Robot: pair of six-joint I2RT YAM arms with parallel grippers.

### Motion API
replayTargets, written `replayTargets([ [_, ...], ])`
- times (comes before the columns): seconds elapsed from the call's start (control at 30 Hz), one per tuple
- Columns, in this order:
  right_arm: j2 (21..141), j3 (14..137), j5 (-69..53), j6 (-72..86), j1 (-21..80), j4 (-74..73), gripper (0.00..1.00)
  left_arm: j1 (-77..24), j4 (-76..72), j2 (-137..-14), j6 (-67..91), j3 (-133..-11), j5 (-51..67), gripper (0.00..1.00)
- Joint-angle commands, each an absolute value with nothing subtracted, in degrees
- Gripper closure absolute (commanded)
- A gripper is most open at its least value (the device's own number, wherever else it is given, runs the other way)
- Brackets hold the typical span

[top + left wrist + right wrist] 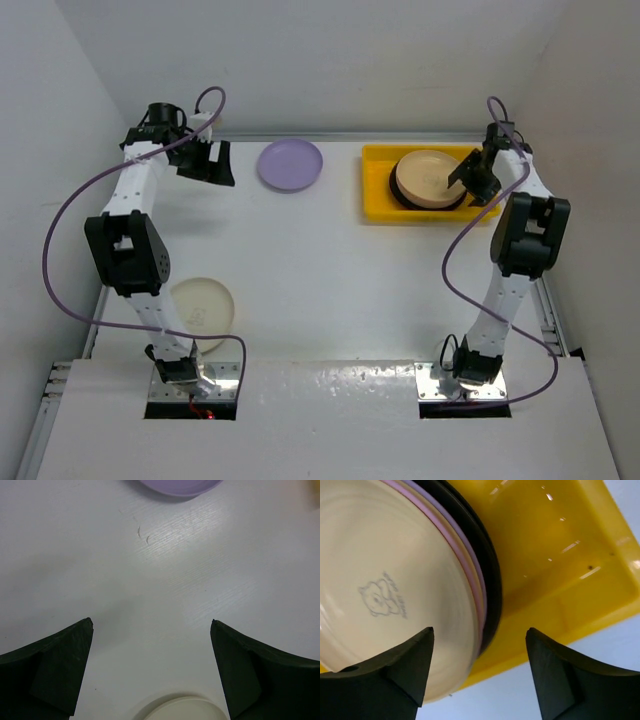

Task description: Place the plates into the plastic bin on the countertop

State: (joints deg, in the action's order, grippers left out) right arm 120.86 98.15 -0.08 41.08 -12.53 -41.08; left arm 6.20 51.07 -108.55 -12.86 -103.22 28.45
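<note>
Two plates lie loose on the white table (320, 270), and the others sit piled in the plastic bin (378, 205) at the upper right of the overhead view. The bin is bright yellow with low walls. The stack of plates (432, 178) sits near its middle, and each side shows bare yellow floor.

From the right wrist, the top plate (380, 580) is cream with a small printed bear mark (382, 601). Pink and lilac rims peek out beneath it, and a dark plate (487, 565) lies under them.

The right hand (475, 180) hangs over the right edge of the stack with its fingers spread apart and nothing clamped between them. The rim of the stack and the bin's floor show through the gap.

The left hand (205, 160) is at the upper left of the overhead view, near the back wall. It is open wide and empty, with only bare table between its fingers.

The lilac plate (290, 164) rests on the table at upper centre, between the left hand and the bin and touching neither. The cream plate (203, 305) lies at the lower left, just beside the left arm's base and well apart from the bin.
</note>
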Motion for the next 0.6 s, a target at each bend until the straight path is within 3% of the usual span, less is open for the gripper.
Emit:
replayTargets([
  [0.0, 115.24, 99.06, 9.37, 35.87, -8.98, -44.74, 0.26, 7.99, 51.50, -103.97, -14.58, -103.10, 29.36, 0.00],
  [0.13, 100.08, 92.30, 19.42, 32.44, 3.76, -38.62, 0.13, 12.73, 52.29, -100.73, -16.17, -99.85, 27.17, 0.00],
  [0.27, 97.81, 85.08, 9.25, 29.62, 22.53, -29.98, 0.18, 21.51, 52.29, -97.13, -11.53, -93.80, 23.30, 0.00],
  [0.3, 98.95, 85.43, 3.05, 30.40, 25.37, -29.54, 0.28, 23.62, 50.03, -95.81, -9.16, -91.95, 23.29, 0.00],
  [0.37, 108.84, 91.65, -9.17, 31.81, 35.46, -29.00, 0.33, 29.34, 48.17, -90.81, -8.44, -86.15, 23.29, 0.00],
  [0.4, 114.81, 100.46, -11.32, 32.08, 39.94, -30.40, 0.31, 30.83, 47.64, -89.14, -7.92, -83.35, 22.77, 0.00],
  [0.47, 125.26, 106.93, -15.82, 31.56, 46.47, -33.20, 0.26, 34.79, 47.64, -84.50, -9.74, -80.87, 22.15, 0.00],
  [0.57, 132.52, 116.52, -16.08, 28.57, 54.83, -31.47, 0.24, 39.45, 47.64, -78.60, -12.03, -76.65, 22.15, 0.00],
])
